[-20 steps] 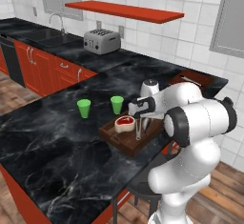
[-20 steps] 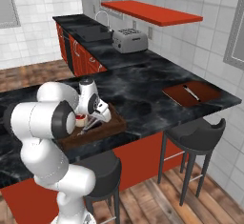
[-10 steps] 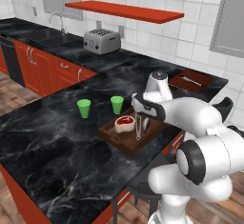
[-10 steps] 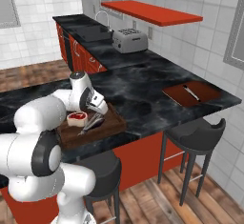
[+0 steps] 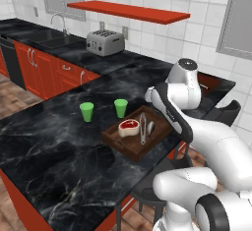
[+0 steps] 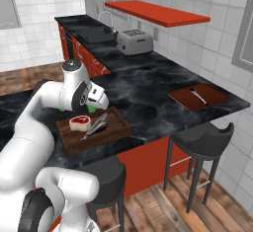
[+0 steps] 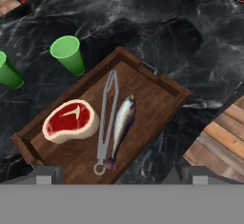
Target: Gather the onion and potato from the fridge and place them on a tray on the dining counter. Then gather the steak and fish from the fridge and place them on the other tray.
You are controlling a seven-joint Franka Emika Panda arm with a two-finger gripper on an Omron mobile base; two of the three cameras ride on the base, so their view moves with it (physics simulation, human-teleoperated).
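Hand view has the red-and-white steak [image 7: 70,121] and the slim silver fish [image 7: 122,121] lying in the brown wooden tray [image 7: 164,92] mid-frame on the black marble bench [image 7: 143,23]; jaws apart, holding nothing. Risk: the arm could nudge the metal tongs [image 7: 106,116] or the green cups [image 7: 68,54] at upper left.

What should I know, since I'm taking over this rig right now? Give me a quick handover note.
End effector: open, empty, above the near tray.
Steak and fish lie on that tray beside the tongs, on the counter.
Done: steak and fish delivered.
Left: the far tray carries a thin pale utensil. I cannot make out an onion or potato on it, so check that first.
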